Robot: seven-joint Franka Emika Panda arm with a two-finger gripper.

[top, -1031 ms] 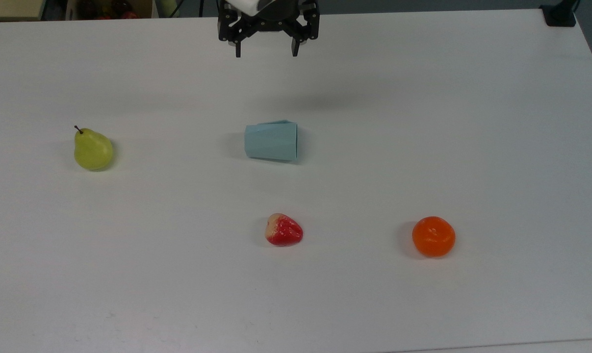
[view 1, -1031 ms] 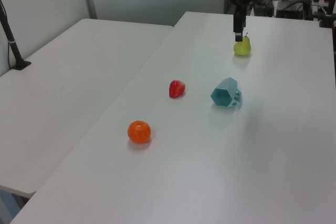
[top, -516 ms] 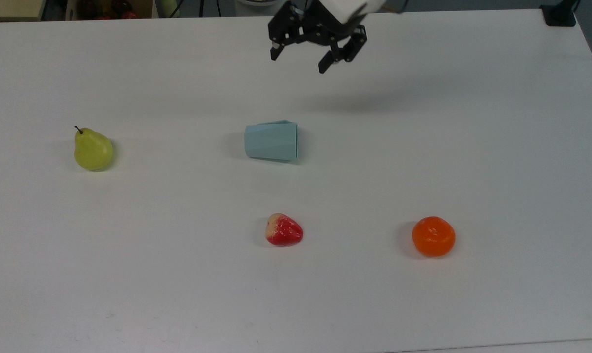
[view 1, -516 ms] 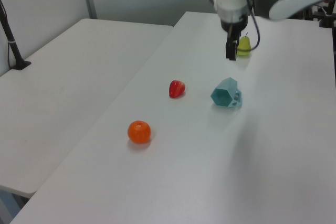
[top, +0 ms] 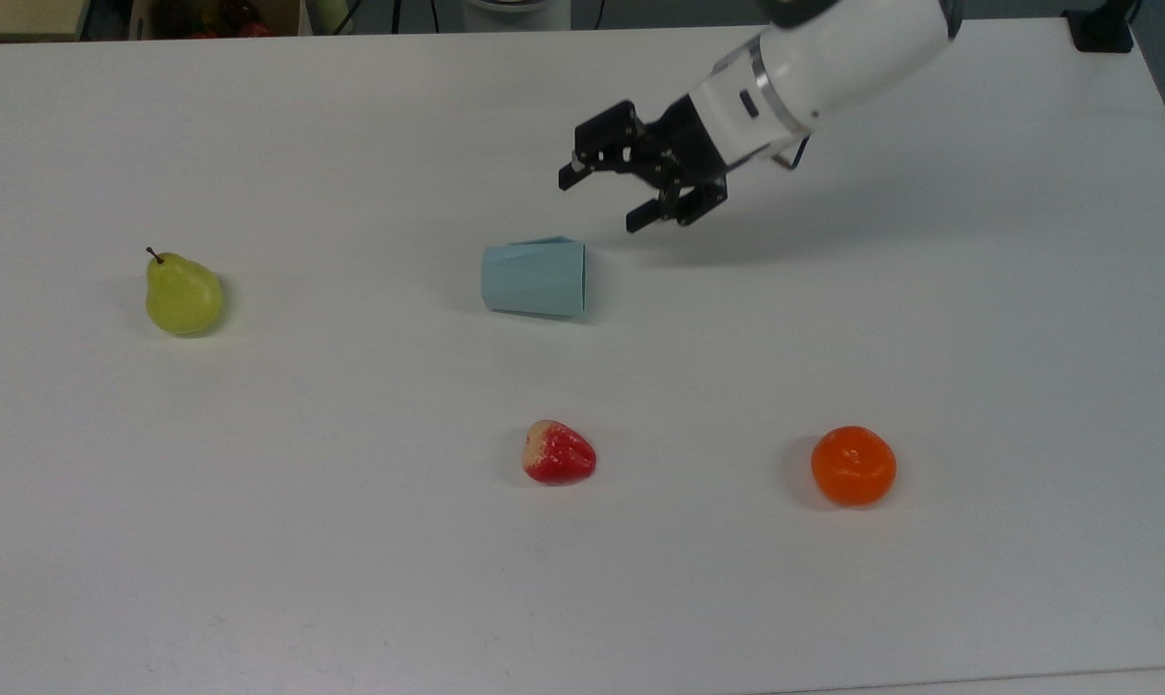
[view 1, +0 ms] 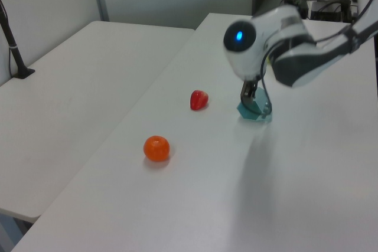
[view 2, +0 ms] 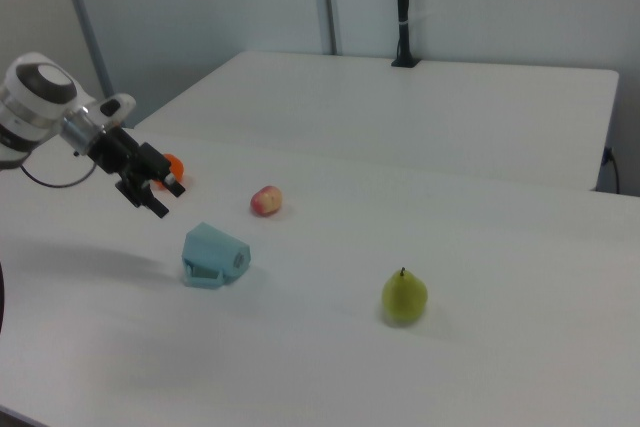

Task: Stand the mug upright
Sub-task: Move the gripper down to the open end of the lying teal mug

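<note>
Mug on its side, nothing gripped yet; the whole uprighting is left to do.

Top view, near to far: strawberry (top: 559, 453) and orange (top: 853, 466) nearest; mid-table the mug (top: 534, 278) lies toppled, rim toward the top view's right, pear (top: 182, 295) off to the top view's left; beyond, gripper (top: 598, 203) hovers with fingers spread wide, empty, near the rim end, apart from it.

White bench (top: 254, 541) bearing three fruits, well apart. Pear (top: 182, 294), yellow-green with a dark stem, at the top view's left. Strawberry (top: 558, 453), red with a pale end, near the top view's centre. Orange (top: 853, 465) to the top view's right of the strawberry. A second white table (view 1: 71, 104) adjoins on the left view's left, carrying a black post (view 1: 13, 45).
</note>
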